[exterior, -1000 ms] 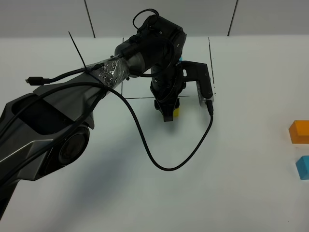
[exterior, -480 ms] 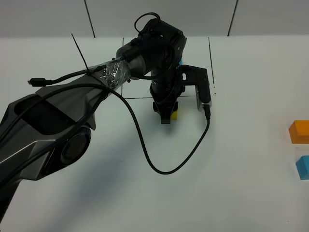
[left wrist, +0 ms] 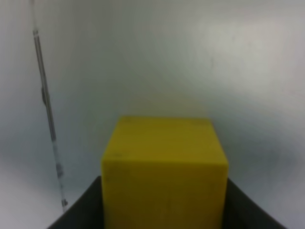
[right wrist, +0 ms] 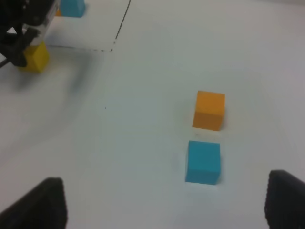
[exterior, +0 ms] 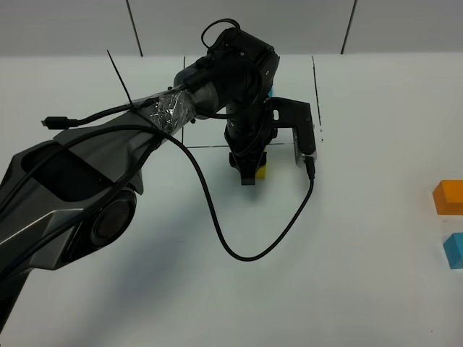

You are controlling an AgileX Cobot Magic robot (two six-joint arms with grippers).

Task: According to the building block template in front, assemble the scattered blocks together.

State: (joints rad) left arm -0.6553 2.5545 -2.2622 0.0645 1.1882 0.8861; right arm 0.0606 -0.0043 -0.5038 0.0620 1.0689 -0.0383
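My left gripper (exterior: 249, 172) is shut on the yellow cube (exterior: 261, 171), low over the table just in front of the black-line frame (exterior: 315, 94). The left wrist view shows the yellow cube (left wrist: 164, 171) filling the gap between the dark fingers (left wrist: 78, 212). My arm hides most of the template; only its blue cube (exterior: 270, 92) shows, and it also appears in the right wrist view (right wrist: 72, 6). The loose orange cube (exterior: 448, 196) and loose blue cube (exterior: 454, 250) lie at the far right. My right gripper (right wrist: 164, 193) is open above and short of the orange cube (right wrist: 208, 110) and blue cube (right wrist: 203, 161).
The left arm's black cable (exterior: 239, 246) loops over the table in front of the gripper. The wrist camera bracket (exterior: 300, 123) juts out to the right of the arm. White table (exterior: 362, 275) lies between the yellow cube and the two loose cubes.
My left gripper has moved slightly down with the yellow cube in it, then held still. The orange and blue cubes have not moved.
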